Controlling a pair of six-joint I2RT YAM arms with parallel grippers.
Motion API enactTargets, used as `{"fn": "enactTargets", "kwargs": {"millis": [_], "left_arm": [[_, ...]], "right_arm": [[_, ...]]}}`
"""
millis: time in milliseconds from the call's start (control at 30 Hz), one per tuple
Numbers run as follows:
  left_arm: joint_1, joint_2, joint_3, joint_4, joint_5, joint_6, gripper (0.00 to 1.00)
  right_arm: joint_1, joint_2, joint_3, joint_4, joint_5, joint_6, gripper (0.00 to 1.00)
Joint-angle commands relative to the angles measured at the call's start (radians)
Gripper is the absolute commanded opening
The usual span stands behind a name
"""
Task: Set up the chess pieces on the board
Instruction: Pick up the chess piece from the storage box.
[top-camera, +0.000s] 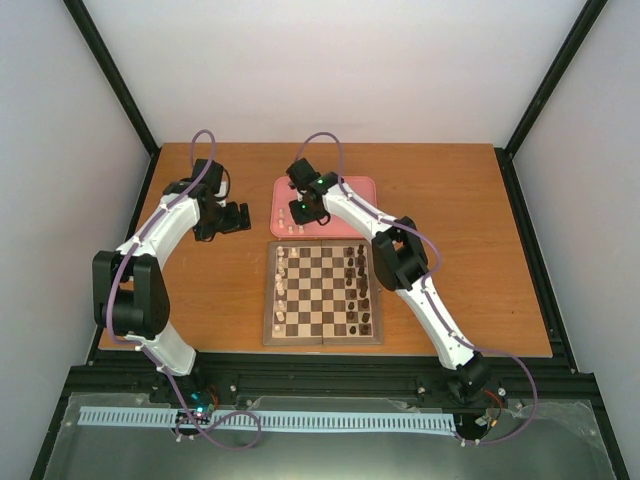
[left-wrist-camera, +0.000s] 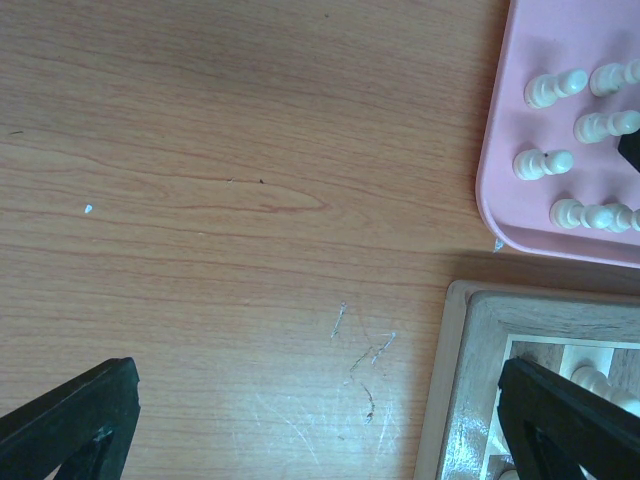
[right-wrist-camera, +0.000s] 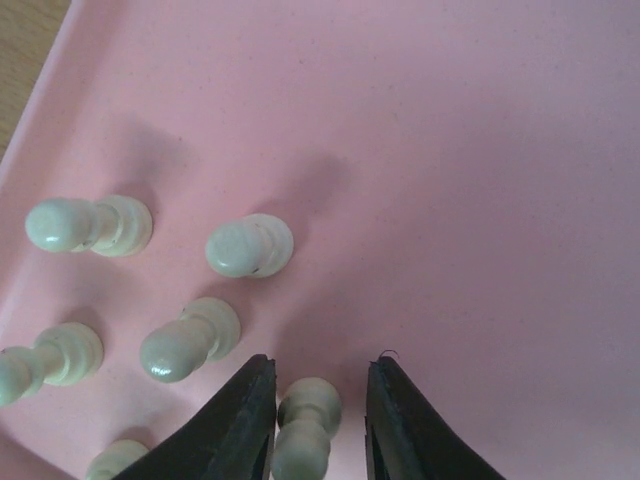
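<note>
Since the small cream turned-wood pawn (right-wrist-camera: 305, 430) sits between the black fingers of the right gripper (right-wrist-camera: 320, 368), which are parted and not yet clamped on it, a skewed squeeze could, I judge, tip its smooth, rounded body or squirt it out. Another cream pawn (right-wrist-camera: 190, 340) just beside the left finger could get knocked across the slick pink plastic tray (right-wrist-camera: 480, 200). The checkered wooden board (top-camera: 322, 340) lies apart from these fingers, and the left gripper (left-wrist-camera: 315, 375) hangs spread and empty.

cream chess pieces (right-wrist-camera: 249, 245), pink tray (right-wrist-camera: 450, 150), checkered board (top-camera: 322, 292)
</note>
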Motion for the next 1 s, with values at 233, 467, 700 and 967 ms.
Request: {"fn": "enactTargets", "kwargs": {"millis": [233,467,700,967], "left_arm": [[-0.007,0.009,0.040,-0.006,0.002,0.022,1.00],[-0.007,0.001,0.037,-0.005,0.002,0.021,1.00],[-0.007,-0.012,0.029,-0.005,-0.002,0.018,1.00],[-0.007,-0.027,0.031,-0.003,-0.002,0.015,1.00]], "right_arm": [[-0.012,0.027,0.060,0.022,0.009,0.001,0.08],[-0.015,-0.029,0.059,0.022,0.037,-0.017,0.03],[-0.013,-0.190,0.032,-0.014,0.058,-0.027,0.03],[0.063,-0.477,-0.357,-0.009,0.083,-0.022,0.03]]}}
